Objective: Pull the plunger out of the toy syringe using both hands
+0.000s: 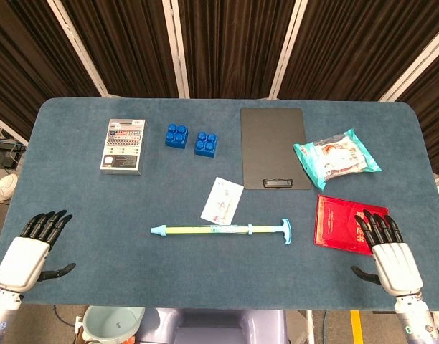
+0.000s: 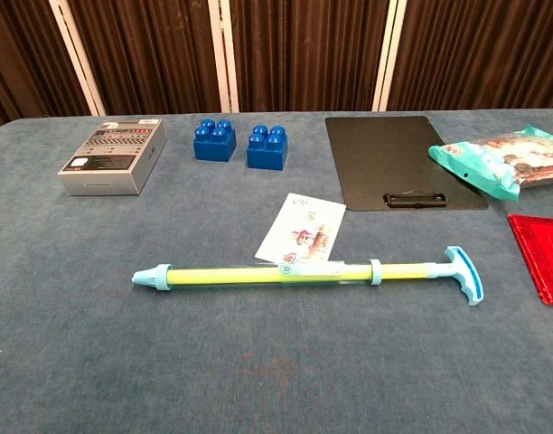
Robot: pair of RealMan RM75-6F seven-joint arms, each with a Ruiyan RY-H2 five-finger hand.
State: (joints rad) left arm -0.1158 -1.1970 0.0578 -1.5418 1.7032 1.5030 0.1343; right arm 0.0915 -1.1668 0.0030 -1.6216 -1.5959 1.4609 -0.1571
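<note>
**Blue bench, syringe untouched, both hands idle**

Dark curtains with pale uprights behind; blue felt-covered bench point(image 1: 83, 215) in front.

Left hand point(image 1: 29, 251): near-left bench edge, fingers spread, holding nothing. Seen in head view only.

Right hand point(image 1: 390, 251): near-right edge, fingers apart and empty, fingertips over the corner of a red booklet point(image 1: 338, 222).

Toy syringe point(image 1: 219, 231): lies flat across bench centre, between the hands and well apart from both. Cap end points left; plunger point(image 1: 280, 231) with its T-handle at the right end.

Just behind the barrel, a small printed card point(image 1: 222, 201). Further back: black clipboard point(image 1: 275, 147), two blue bricks point(image 1: 191, 139), grey box point(image 1: 124, 145), teal snack packet point(image 1: 336, 158) at right.
</note>
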